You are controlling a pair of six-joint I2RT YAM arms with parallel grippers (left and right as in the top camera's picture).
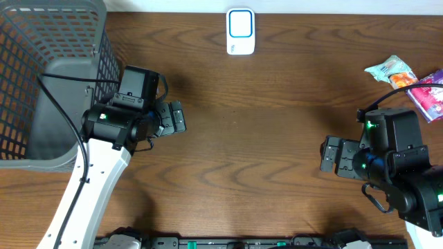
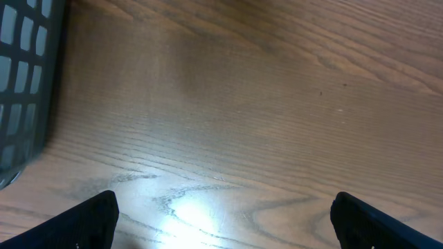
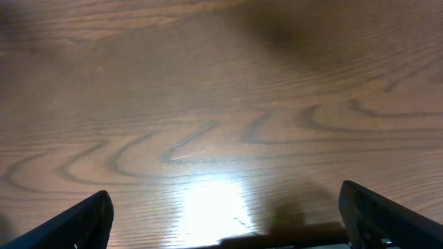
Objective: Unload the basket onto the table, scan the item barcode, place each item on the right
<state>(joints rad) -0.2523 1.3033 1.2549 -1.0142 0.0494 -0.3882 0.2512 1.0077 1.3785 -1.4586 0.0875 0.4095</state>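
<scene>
- Although two packets lie on the worktop (image 1: 277,138), no barcode can be made out on either. The teal packet (image 1: 390,69) is small and crumpled, and the pink packet (image 1: 430,95) is cut off by the frame edge.
- Both packets sit well away from the white device (image 1: 240,31), far out on the right arm's side and a little nearer the robot than it is.
- The white device has a blue-edged window and lies flat at the far edge of the worktop, between the two arms. Whether its face shows anything is too small to tell.
- On the other side of the white device, far out by the left arm, the grey basket (image 1: 41,69) is cut off by the frame. A black cable (image 1: 66,77) crosses over its near wall, and its inside is hard to read.
- The left tool (image 1: 176,117) stands wide and holds nothing. It is nearer the robot than the white device and well apart from it.
- In the left wrist view only the dark fingertips (image 2: 93,218) show at the bottom corners, with bare wood between them and a strip of basket mesh at one edge.
- The right tool (image 1: 331,155) is also spread wide and empty, nearer the robot than the white device and apart from both packets.
- The right wrist view shows only wood grain and a glare patch between its fingertips (image 3: 377,214), with neither packet in sight.
</scene>
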